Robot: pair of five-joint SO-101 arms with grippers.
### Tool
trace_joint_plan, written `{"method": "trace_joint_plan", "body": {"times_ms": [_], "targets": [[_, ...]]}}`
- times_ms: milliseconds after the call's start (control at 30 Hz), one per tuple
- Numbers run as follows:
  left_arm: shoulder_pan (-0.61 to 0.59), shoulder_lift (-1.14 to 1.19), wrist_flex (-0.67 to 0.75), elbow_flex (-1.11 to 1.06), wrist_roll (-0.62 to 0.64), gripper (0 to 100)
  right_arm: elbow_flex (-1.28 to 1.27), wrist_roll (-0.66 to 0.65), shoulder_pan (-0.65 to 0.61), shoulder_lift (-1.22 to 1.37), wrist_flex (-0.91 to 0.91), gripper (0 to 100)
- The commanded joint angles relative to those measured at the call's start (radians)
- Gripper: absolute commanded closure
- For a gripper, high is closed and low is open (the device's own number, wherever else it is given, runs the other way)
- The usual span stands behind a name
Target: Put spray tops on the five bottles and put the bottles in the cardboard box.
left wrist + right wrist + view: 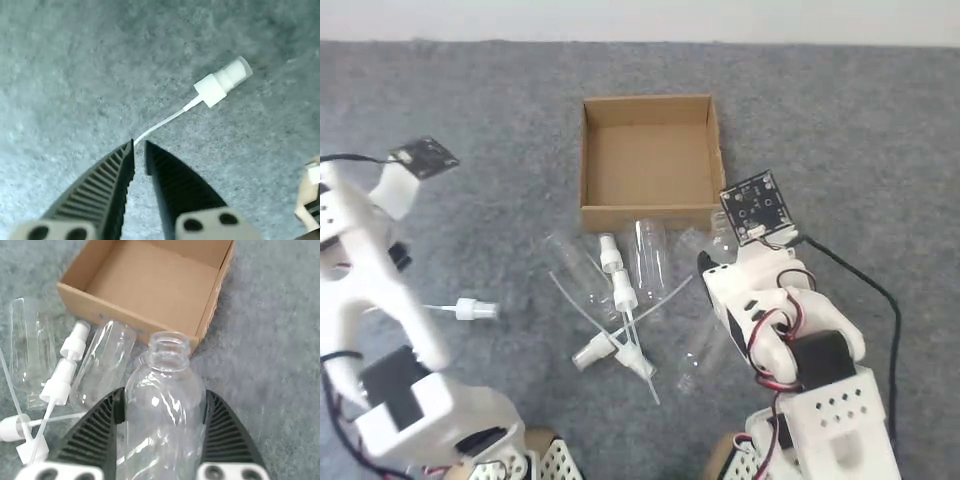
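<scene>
- Logging right gripper (164,399) clenched on a clear bottle (162,430), with a ribbed black jaw against each side of the body.
- Noting the clear bottle's open neck pointing toward the near corner of the cardboard box (648,217), close to its wall.
- Recording left gripper (139,146) closed down to a thin slit, hanging over the grey surface (65,65).
- Seeing the dip-tube end of a lone spray top (220,82) meeting the fingertips; not resolving whether the tube is being pinched.
- Placing the lone spray top flat on the surface beside the left arm (380,300), with its head toward the middle and well apart from the other parts.
- Finding the cardboard box sitting open-topped at the far middle of the surface in the high view.
- Counting three loose bottles lying on their sides near the box:
  - second bottle (650,255) just in front of the front wall
  - third bottle (572,265) beside it, toward the left arm
  - fourth bottle (705,345) nearer, alongside the right arm (820,400)
- Spotting a cluster of spray tops (623,290) lying among the second, third and fourth bottles, with the long thin tubes crossing one another.
</scene>
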State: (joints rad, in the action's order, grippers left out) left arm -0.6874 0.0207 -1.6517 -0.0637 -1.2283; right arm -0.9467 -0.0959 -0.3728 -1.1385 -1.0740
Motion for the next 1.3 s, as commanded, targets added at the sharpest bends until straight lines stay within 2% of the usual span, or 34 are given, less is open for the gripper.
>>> {"method": "trace_joint_plan", "body": {"times_ms": [0, 233, 533, 667, 867, 1167, 1267], "targets": [[0.021, -0.014, -0.014, 0.044, -0.055, 83, 0.011, 0.002, 0.007, -0.022, 0.028, 92.0], [0.075, -0.014, -0.015, -0.007, -0.298, 81, 0.009, 0.002, 0.005, -0.022, 0.028, 92.0], [0.155, -0.014, -0.008, -0.142, -0.477, 81, -0.002, 0.002, 0.005, -0.021, 0.033, 92.0], [0.186, -0.014, 0.018, -0.193, -0.505, 81, -0.012, 0.002, 0.004, -0.021, 0.053, 92.0], [0.215, -0.014, 0.219, -0.361, -0.505, 81, -0.012, 0.002, 0.004, -0.021, 0.053, 92.0], [0.235, -0.014, 0.385, -0.519, -0.505, 81, -0.012, 0.002, 0.004, -0.021, 0.053, 91.9], [0.229, -0.014, 0.460, -0.562, -0.503, 84, -0.014, 0.002, -0.016, -0.021, 0.053, 91.9]]}}
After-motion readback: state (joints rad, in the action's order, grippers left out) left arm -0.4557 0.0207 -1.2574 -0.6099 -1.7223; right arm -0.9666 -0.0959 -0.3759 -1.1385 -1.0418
